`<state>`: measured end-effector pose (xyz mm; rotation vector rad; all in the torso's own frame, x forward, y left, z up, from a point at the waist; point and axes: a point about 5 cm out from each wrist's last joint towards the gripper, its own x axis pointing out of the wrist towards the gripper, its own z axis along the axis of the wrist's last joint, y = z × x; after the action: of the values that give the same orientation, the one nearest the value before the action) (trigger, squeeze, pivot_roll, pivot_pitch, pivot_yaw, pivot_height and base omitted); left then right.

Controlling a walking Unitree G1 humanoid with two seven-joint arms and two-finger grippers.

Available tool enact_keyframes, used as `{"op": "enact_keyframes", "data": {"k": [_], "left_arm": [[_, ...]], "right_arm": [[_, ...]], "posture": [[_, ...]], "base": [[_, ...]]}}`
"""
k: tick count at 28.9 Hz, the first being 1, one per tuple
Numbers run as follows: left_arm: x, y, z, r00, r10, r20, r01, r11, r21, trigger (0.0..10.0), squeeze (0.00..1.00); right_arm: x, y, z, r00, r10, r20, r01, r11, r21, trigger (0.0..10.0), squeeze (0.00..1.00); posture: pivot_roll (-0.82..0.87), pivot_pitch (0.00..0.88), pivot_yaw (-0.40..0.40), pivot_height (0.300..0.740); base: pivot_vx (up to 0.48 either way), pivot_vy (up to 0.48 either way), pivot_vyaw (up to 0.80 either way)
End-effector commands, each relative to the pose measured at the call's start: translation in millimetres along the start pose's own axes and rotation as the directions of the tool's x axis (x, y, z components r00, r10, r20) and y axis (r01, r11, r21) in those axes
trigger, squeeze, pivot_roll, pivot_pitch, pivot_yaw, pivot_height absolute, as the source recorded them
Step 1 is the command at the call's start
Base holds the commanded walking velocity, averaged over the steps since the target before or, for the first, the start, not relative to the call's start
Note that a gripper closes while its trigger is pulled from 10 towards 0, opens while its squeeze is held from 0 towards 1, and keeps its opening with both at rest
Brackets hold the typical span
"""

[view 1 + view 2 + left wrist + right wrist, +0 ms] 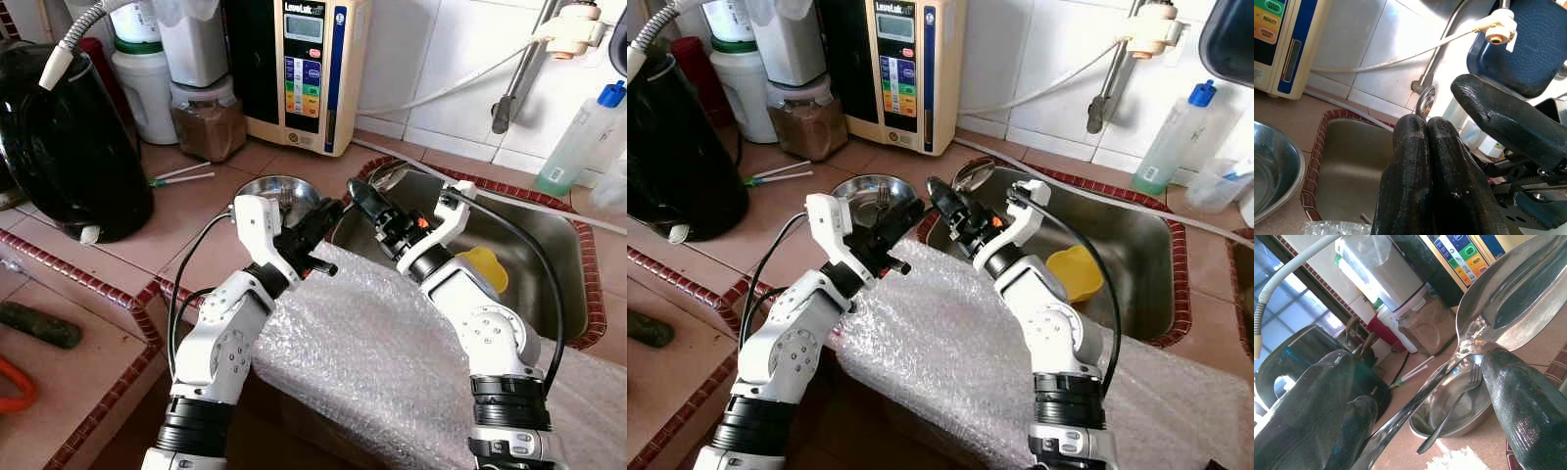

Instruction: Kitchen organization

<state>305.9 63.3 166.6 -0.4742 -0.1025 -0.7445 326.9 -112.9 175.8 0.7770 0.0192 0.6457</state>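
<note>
A large steel spoon point(387, 176) hangs over the left side of the sink point(549, 245), bowl end toward the tap. My left gripper point(333, 211) reaches in from the left; its fingers point(1425, 166) are pressed shut and the spoon bowl point(1426, 100) sticks out just past their tips. My right gripper point(358, 191) comes in from the right, with its fingers point(1528, 401) spread wide on either side of the spoon handle point(1415, 396), one touching the neck. A steel bowl point(279, 188) holding a fork point(1449, 416) sits on the counter just behind the grippers.
Bubble wrap point(372, 362) covers the counter's front edge under both arms. A yellow item point(485, 266) lies in the sink. A black kettle point(69, 147) stands left; jars point(208, 122) and a water unit point(304, 69) line the back wall. A blue-capped bottle point(583, 137) stands at right.
</note>
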Motion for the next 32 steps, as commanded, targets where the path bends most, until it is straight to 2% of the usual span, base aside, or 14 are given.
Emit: {"op": "enact_keyframes", "data": {"k": [1, 8, 15, 21, 23, 25, 28, 32], "left_arm": [[8.7, -11.8, 9, 0.997, -0.062, 0.035, 0.061, 0.998, 0.032, 0.0, 0.0], [9.9, -12.7, 10, 0.997, -0.063, 0.039, 0.061, 0.997, 0.036, 0.0, 0.0], [10.3, -11.3, 13, 0.997, -0.055, 0.05, 0.052, 0.997, 0.052, 0.0, 0.0], [12.4, -9.0, 17, 0.997, -0.048, 0.061, 0.044, 0.997, 0.064, 0.0, 0.0], [11.2, -7.1, 17, 0.998, -0.041, 0.057, 0.037, 0.997, 0.073, 0.0, 0.0], [10.9, -7.0, 16, 0.998, -0.041, 0.053, 0.037, 0.996, 0.078, 0.0, 0.0], [9.7, -6.8, 14, 0.998, -0.041, 0.046, 0.037, 0.995, 0.092, 0.0, 0.0], [9.7, -5.6, 14, 0.998, -0.032, 0.047, 0.027, 0.995, 0.1, 0.0, 0.0]], "right_arm": [[3.8, 3.1, -8, 0.999, 0.013, -0.037, -0.013, 1.0, 0.005, 10.0, 0.0], [6.0, 2.2, -10, 0.999, 0.006, -0.047, -0.006, 1.0, 0.005, 10.0, 0.0], [4.0, -7.9, -14, 0.997, -0.052, -0.065, 0.05, 0.998, -0.03, 10.0, 0.0], [3.2, -10.4, -18, 0.995, -0.061, -0.082, 0.057, 0.997, -0.045, 10.0, 0.0], [1.9, -10.6, -9, 0.997, -0.058, -0.041, 0.054, 0.994, -0.091, 10.0, 0.0], [1.5, -10.3, -6, 0.998, -0.056, -0.024, 0.053, 0.994, -0.097, 10.0, 0.0], [-1.7, -10.4, 8, 0.997, -0.038, 0.061, 0.042, 0.996, -0.079, 10.0, 0.0], [-6.7, -14.7, 15, 0.996, -0.041, 0.082, 0.047, 0.996, -0.079, 10.0, 0.0]], "posture": [[-0.01, 0.0, -0.005, 0.74], [0.0, 0.0, -0.007, 0.74], [0.0, 0.0, -0.008, 0.74], [0.0, 0.0, -0.008, 0.74], [0.0, 0.0, -0.005, 0.74], [0.0, 0.0, -0.005, 0.74], [0.0, 0.0, -0.004, 0.74], [0.0, 0.0, -0.005, 0.74]], "base": [[0.0, 0.0, 0.0], [0.0, 0.0, 0.0], [0.0, 0.0, 0.0], [0.0, 0.0, 0.0], [0.0, 0.0, 0.0], [0.0, 0.0, 0.0], [0.0, 0.0, 0.0], [0.0, 0.0, 0.0]]}}
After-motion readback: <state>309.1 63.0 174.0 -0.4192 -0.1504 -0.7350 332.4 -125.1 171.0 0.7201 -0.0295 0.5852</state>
